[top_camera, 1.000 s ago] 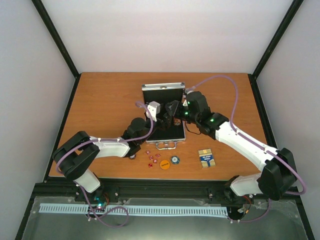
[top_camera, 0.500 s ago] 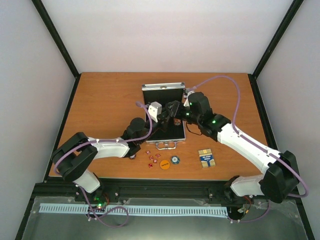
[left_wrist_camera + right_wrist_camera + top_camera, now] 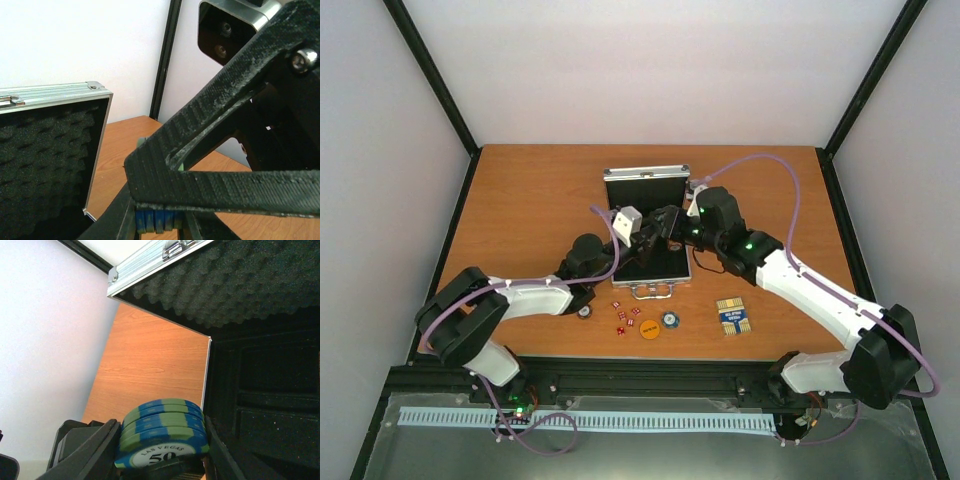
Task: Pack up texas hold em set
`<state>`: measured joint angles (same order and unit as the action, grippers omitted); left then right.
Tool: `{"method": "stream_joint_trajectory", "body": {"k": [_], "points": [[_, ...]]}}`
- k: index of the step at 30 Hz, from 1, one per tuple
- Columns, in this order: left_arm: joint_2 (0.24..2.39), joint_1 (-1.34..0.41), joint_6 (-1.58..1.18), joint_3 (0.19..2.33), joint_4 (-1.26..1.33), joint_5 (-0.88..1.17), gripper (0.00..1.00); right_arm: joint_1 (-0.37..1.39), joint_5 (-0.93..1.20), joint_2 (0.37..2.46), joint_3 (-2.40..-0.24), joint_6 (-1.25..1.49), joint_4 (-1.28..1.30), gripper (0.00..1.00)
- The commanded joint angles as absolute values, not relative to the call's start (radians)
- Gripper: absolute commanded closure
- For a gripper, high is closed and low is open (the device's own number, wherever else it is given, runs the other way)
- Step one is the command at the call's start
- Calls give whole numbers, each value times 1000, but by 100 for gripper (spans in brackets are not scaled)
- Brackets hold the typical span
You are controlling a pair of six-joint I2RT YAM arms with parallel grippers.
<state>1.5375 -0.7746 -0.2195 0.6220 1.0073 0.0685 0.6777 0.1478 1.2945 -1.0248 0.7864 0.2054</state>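
Nearest, finding the loose pieces lying on the wooden table (image 3: 510, 210) in a row close to the arm bases: tiny red dice (image 3: 623, 318), an orange disc (image 3: 650, 329) just beside them, a single chip (image 3: 669, 320) close against the disc, and the card deck (image 3: 732, 316) lying apart to the right.

Moving farther, seeing the silver case (image 3: 665, 268) standing open in the middle of the table, handle (image 3: 652, 292) facing the bases, lid (image 3: 642, 187) standing upright at the back. Noting black moulded compartments in the base and bumpy black foam lining the lid. Struggling to make out the base's contents from above, both arms reaching over it.

Watching the right gripper (image 3: 663, 224) clamping a stack of chips (image 3: 162, 427), blue and green striped, between its fingers (image 3: 90, 452), close by the case's side wall; not managing to tell whether over the lining or over the table.

Seeing the left gripper (image 3: 642, 236) hovering just beside the right one above the case; not managing to tell its jaws as together or apart. Catching blue chip edges (image 3: 155, 221) at the bottom of the left wrist view, just under the right gripper's black frame.
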Motion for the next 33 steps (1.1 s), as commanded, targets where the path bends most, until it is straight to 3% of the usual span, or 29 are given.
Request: {"method": "stream_joint_trajectory", "body": {"k": [1,7,15,27,33], "points": [[1477,-727,-191,643,1112,31,99,696,209,1272,-998,755,342,62],[1458,-725,-180,632,1087,47,99,696,201,1252,-995,752,329,24],[1436,-721,-166,622,1050,84,99,696,175,1242,-1002,747,317,1],[1370,-707,-114,600,878,120,99,697,113,1189,-1044,712,273,0],[1344,-692,-92,598,737,156,99,696,-23,1144,-1075,678,349,0]]}}
